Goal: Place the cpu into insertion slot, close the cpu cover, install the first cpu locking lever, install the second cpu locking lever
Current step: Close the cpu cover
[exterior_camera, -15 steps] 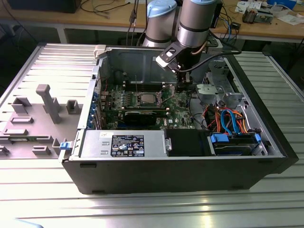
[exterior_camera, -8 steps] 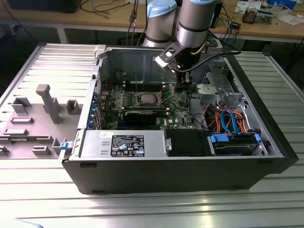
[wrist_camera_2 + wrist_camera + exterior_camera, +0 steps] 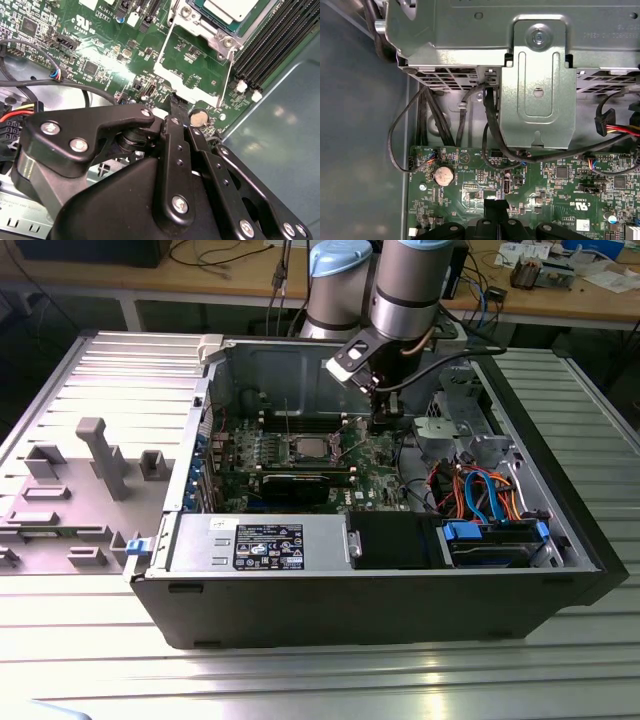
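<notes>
1. Confirm the position of the cpu [image 3: 227, 6]. It lies flat inside the insertion slot [image 3: 186, 14] with its dull silver top facing up. In the exterior view the cpu [image 3: 305, 448] reads the same way. Judge the first step as done.

2. Check the cpu cover [image 3: 187, 87]. The thin metal frame is swung away from the insertion slot, and its window shows bare green board rather than the chip. Treat the cover as not yet closed.

3. Check the levers. You cannot identify them with certainty. A thin upright rod [image 3: 287, 423] stands just beside the insertion slot and is probably an unlatched lever. Treat both lever steps as outstanding.

4. Note the gripper [image 3: 175, 107]. It sits at the cover edge farthest from the insertion slot. Its fingers are drawn together with nothing visible between them. You cannot tell whether the tips touch the frame edge. The first wrist view shows the gripper [image 3: 495, 204] low over the board.

5. Note the surroundings. The coin cell [image 3: 199, 117] lies just past the cover, on the side away from the insertion slot. The memory slots [image 3: 270, 45] run alongside the insertion slot.
</notes>
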Robot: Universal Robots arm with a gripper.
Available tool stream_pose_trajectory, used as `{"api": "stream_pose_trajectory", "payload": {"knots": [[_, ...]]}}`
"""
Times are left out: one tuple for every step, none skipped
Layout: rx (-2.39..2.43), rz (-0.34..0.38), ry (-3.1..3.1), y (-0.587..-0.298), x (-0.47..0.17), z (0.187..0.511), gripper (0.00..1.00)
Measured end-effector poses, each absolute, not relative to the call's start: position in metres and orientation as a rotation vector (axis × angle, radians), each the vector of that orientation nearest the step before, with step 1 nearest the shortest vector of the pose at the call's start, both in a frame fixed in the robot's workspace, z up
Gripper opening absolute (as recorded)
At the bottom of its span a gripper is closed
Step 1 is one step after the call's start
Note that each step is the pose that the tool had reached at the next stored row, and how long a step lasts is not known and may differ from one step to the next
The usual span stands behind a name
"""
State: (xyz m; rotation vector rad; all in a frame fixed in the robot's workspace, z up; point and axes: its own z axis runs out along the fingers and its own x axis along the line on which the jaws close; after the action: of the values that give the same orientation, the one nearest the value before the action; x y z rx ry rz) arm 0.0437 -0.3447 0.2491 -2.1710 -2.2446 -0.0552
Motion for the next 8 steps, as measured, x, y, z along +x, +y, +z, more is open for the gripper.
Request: {"api": "stream_pose_trajectory", "payload": {"knots": [[-2.171,-0.055,-2.245,-0.3447,0.0432,0.2491,0.11],[-2.171,-0.055,-2.245,-0.3447,0.0427,0.2491,0.11],[-2.171,-0.055,-2.245,-0.3447,0.0414,0.2491,0.11],[-2.171,-0.055,-2.245,-0.3447,0.0404,0.2491,0.11],[-2.171,-0.055,-2.245,-0.3447,0.0394,0.2491,0.11],[-2.171,-0.055,-2.245,-0.3447,0.0388,0.2491,0.11],[-2.171,-0.055,-2.245,-0.3447,0.0381,0.2491,0.11],[-2.171,-0.055,-2.245,-0.3447,0.0374,0.2491,0.11]]}}
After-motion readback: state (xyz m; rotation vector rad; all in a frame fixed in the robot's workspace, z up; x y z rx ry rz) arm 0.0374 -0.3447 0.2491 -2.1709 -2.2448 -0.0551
